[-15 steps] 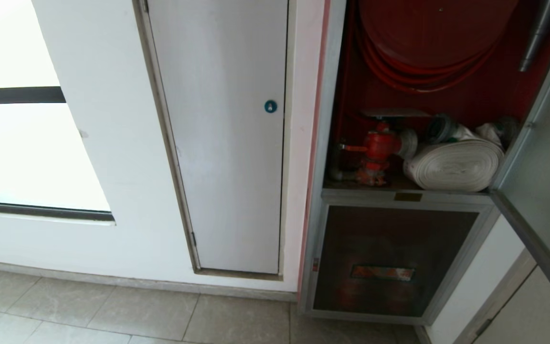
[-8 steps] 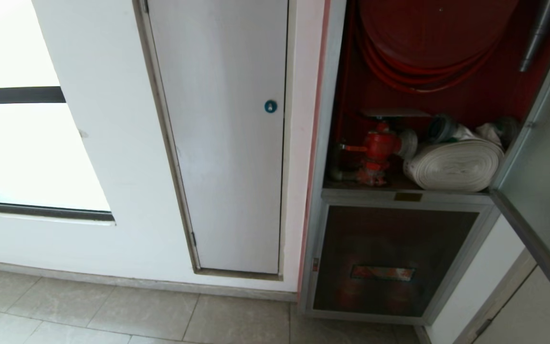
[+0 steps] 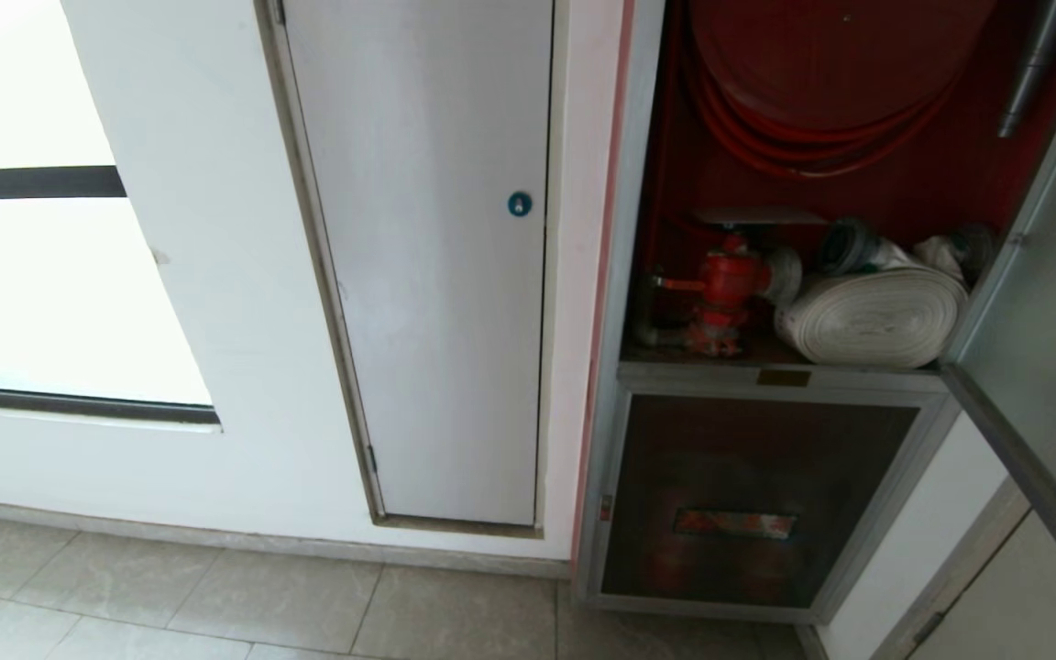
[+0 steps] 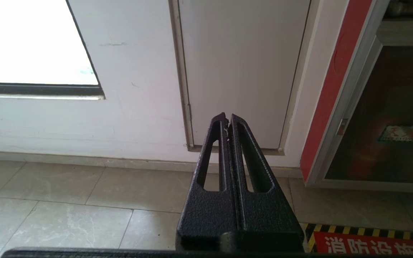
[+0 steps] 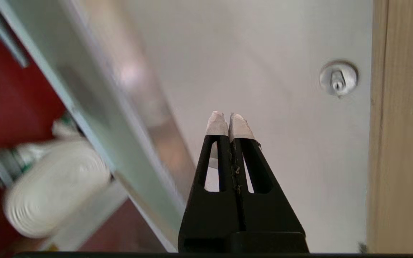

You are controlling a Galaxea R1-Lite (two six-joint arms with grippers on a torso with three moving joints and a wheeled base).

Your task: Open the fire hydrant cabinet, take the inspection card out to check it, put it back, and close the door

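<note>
A: What is seen, starting with the largest?

B: The fire hydrant cabinet (image 3: 638, 275) is seen standing open at the right of the head view, its red interior exposed. The door (image 3: 1041, 302) is swung out to the right, its silver frame edge running down toward the lower corner. To the left, a white panel (image 3: 427, 275) with a blue round lock (image 3: 519, 203) is set in the wall, and a bright window (image 3: 42, 275) lies beyond it. Below the open compartment a lower dark glass panel (image 3: 748, 495) is fitted.

A: And inside?

B: A red hose reel (image 3: 821, 73) is mounted at the top. A rolled white hose (image 3: 872, 316) is laid on the shelf, with a red valve (image 3: 725, 289) just beside it on the left. A thin flat pale sheet (image 3: 757, 216), seen edge-on, rests above the valve; whether it is the inspection card cannot be told.

A: The grippers?

B: The right gripper (image 5: 227, 116) is held beside the door's frame (image 5: 95, 118), facing a pale surface with a round metal fitting (image 5: 338, 78); its white-tipped fingers (image 5: 216, 123) are pressed together, with nothing between them. The left gripper (image 4: 227, 117) is pointed at the base of the white panel, low over the tiled floor (image 4: 66, 200), fingers together, nothing held.
</note>
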